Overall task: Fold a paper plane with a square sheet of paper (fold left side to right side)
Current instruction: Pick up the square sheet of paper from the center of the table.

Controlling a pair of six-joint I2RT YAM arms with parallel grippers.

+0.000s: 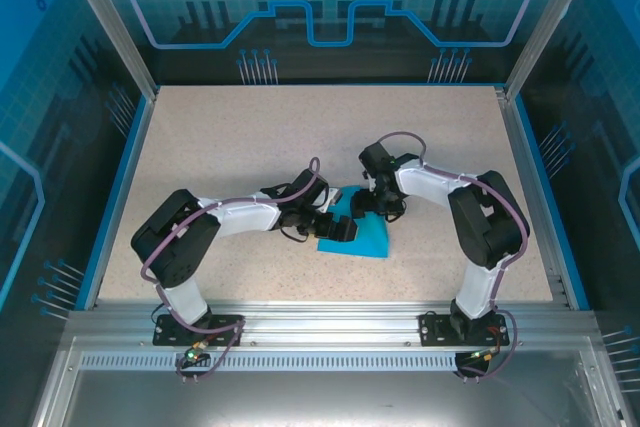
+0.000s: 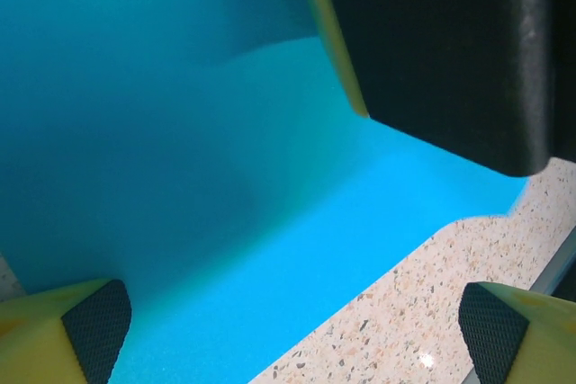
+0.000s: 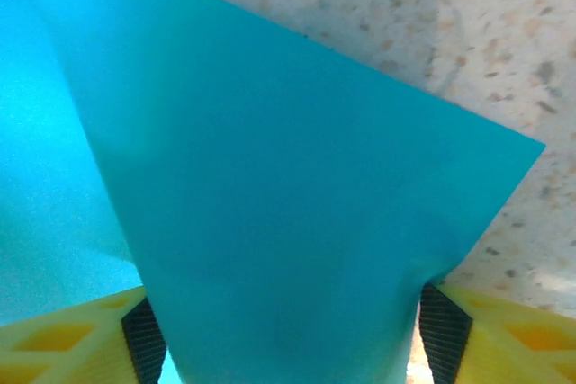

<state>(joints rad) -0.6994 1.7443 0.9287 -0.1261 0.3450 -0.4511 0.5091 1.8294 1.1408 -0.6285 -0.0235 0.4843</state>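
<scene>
The square sheet of paper (image 1: 372, 239) lies near the middle of the bench (image 1: 250, 137), between the two arms, and one part of it is raised. The left end effector (image 1: 338, 228) is released above the paper's left part, with its fingers (image 2: 90, 321) wide apart. The right end effector (image 3: 292, 339) is released too, and the raised flap reaches from one of its pads (image 3: 441, 330) to the other.

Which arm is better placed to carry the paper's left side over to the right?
Probably right: a raised flap of the square sheet of paper stands between the fingers of the right gripper. The left gripper is spread wide over flatter paper.
</scene>
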